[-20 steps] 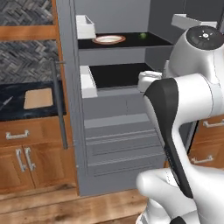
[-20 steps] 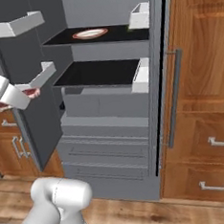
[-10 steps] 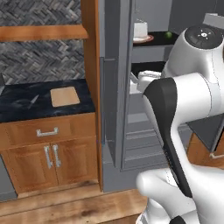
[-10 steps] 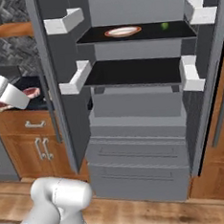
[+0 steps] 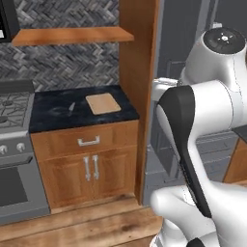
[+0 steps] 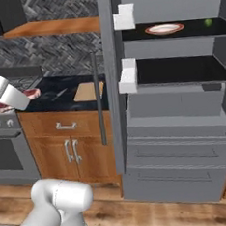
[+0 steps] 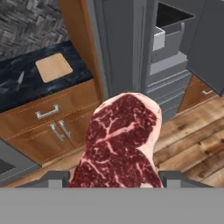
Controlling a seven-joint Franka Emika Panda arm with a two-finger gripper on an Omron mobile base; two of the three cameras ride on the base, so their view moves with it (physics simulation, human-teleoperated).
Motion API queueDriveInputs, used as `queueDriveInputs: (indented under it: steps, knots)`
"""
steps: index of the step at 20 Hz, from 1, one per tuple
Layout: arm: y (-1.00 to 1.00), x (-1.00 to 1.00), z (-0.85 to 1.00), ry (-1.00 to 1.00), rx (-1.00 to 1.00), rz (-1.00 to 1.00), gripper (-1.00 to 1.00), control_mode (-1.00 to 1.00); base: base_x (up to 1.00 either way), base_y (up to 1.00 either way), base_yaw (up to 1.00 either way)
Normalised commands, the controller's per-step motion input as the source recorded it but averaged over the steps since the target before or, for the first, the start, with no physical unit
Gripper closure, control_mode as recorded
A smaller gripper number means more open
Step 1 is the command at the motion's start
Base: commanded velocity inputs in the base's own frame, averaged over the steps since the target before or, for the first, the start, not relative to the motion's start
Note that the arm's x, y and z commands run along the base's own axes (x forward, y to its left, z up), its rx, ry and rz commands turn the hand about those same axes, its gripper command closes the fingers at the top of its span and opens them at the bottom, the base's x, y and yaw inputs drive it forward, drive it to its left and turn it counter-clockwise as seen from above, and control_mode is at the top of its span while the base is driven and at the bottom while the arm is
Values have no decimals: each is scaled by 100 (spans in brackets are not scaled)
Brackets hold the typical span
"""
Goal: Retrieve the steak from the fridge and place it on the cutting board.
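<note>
1. In my hand view the steak (image 7: 120, 144) stands up between my fingers (image 7: 114, 179), which are clamped on its middle; its long axis runs across my palm.
2. From the right base view, I hold the steak (image 6: 32, 94) out at the far left, above the near edge of the stove, with the open fridge (image 6: 182, 104) well off to the right.
3. The cutting board (image 5: 102, 103) lies flat on the dark counter (image 5: 53, 118), just left of the wooden panel beside the fridge. In the hand view it sits up and to the left of the steak, so I judge the coming move is a reach forward and leftward, then down.
4. A small knife (image 5: 71, 107) lies just left of the board; I should keep clear of it.
</note>
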Motion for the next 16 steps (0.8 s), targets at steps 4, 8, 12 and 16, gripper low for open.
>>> queueDriveInputs:
  steps: [4, 8, 12, 16]
  knots:
    - [0, 0, 0, 0, 0, 0, 100, 100, 2, 78, -8]
    - [0, 0, 0, 0, 0, 0, 100, 100, 29, 70, -14]
    - [0, 0, 0, 0, 0, 0, 100, 100, 48, 44, -10]
    - [0, 0, 0, 0, 0, 0, 100, 100, 72, 48, -9]
